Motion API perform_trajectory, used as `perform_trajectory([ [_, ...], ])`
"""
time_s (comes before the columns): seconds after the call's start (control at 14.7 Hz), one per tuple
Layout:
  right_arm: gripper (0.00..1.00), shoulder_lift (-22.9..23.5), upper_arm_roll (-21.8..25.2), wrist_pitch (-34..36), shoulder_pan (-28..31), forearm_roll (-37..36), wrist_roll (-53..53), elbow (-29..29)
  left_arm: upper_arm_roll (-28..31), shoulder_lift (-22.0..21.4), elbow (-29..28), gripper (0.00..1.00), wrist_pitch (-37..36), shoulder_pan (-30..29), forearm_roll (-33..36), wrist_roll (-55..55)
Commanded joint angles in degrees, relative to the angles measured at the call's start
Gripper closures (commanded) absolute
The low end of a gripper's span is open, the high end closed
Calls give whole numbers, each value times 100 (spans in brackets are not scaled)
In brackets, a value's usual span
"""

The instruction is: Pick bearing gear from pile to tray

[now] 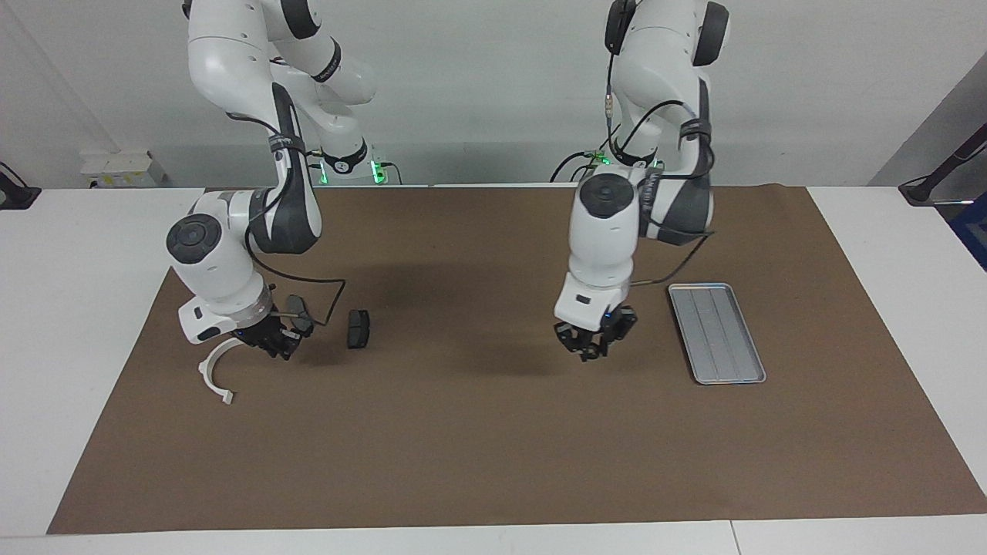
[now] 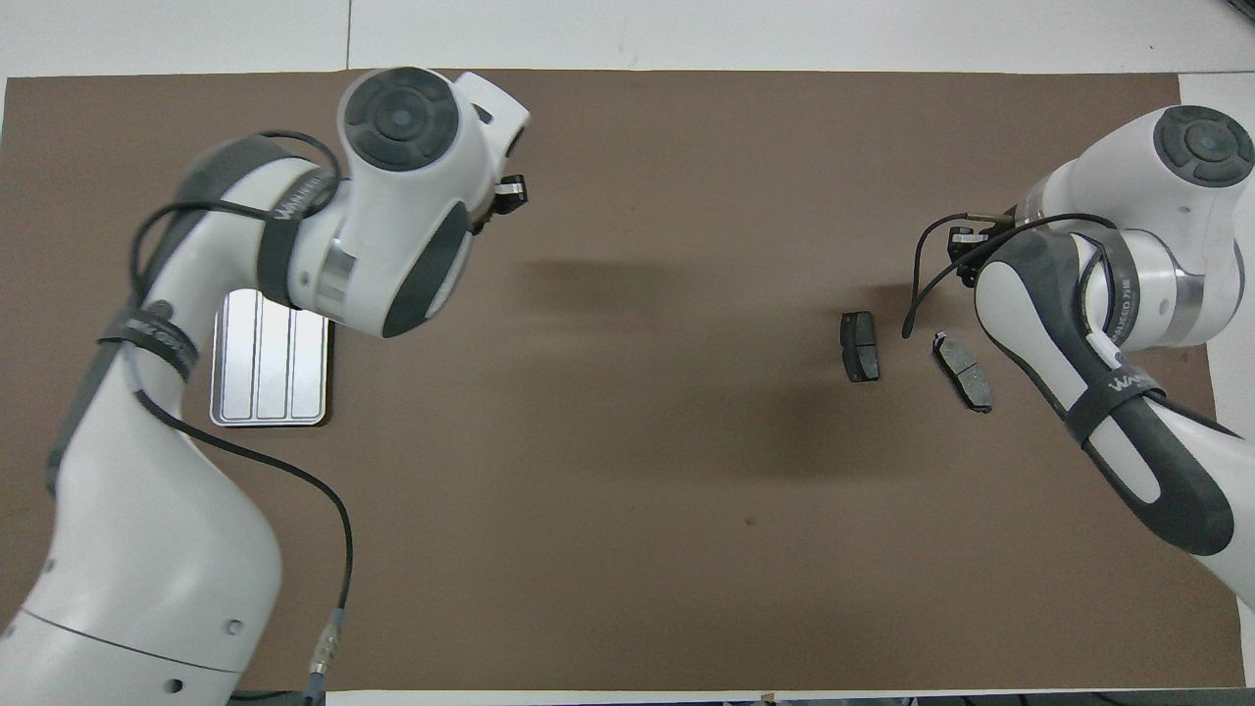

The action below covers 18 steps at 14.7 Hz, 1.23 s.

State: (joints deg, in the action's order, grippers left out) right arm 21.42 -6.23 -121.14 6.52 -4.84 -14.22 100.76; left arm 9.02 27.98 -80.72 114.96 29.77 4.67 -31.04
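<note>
Silver-grey tray point(image 1: 717, 333) is set bare near the left gripper point(image 1: 590, 348), probably to receive the gear (finger closure cannot be told). The right gripper point(image 1: 279, 348) is clenched, with a brake pad point(image 1: 358, 328) just beside it.

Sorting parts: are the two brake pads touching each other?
Apart. The overhead view shows bare mat between one brake pad and the other brake pad.

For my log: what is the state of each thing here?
Tray: empty, flat on the mat.
Bracket: held in the right hand.
Brake pads: both lying on the mat.
Right hand: shut on the bracket, low over the mat.
Left hand: over the mat beside the tray.
</note>
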Motion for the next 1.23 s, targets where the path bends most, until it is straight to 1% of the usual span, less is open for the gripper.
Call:
perform_trajectory([
  [0.0,100,-24,-37,563,-150,-114,-37,-450,-59,-520,-40,100,-482,-1014,-404,1489],
  [0.2,100,-173,-37,881,-387,-52,-125,-575,-41,-662,-58,100,-763,-2008,-599,3134],
  [0.34,100,-287,-37,1100,-659,-43,-562,-636,-49,-741,-224,100,-747,-2448,-617,3883],
  [0.41,100,-305,-37,1258,-826,-43,-852,-732,-41,-924,-651,100,-564,-2485,-625,4069],
  [0.61,100,-367,-45,1715,-1467,-26,-1932,-1039,-49,-1601,-2539,100,971,-2398,-730,4071],
  [0.68,100,-367,-45,1769,-1643,18,-2362,-1101,-58,-1724,-2937,100,1255,-2389,-818,4053],
  [0.96,100,-402,-168,1735,-2250,273,-3761,-1102,-67,-1998,-3598,100,1319,-2283,-845,4027],
  [1.16,100,-393,-352,1655,-2427,405,-4369,-1102,-58,-2182,-4029,100,1389,-2178,-845,4009],
])
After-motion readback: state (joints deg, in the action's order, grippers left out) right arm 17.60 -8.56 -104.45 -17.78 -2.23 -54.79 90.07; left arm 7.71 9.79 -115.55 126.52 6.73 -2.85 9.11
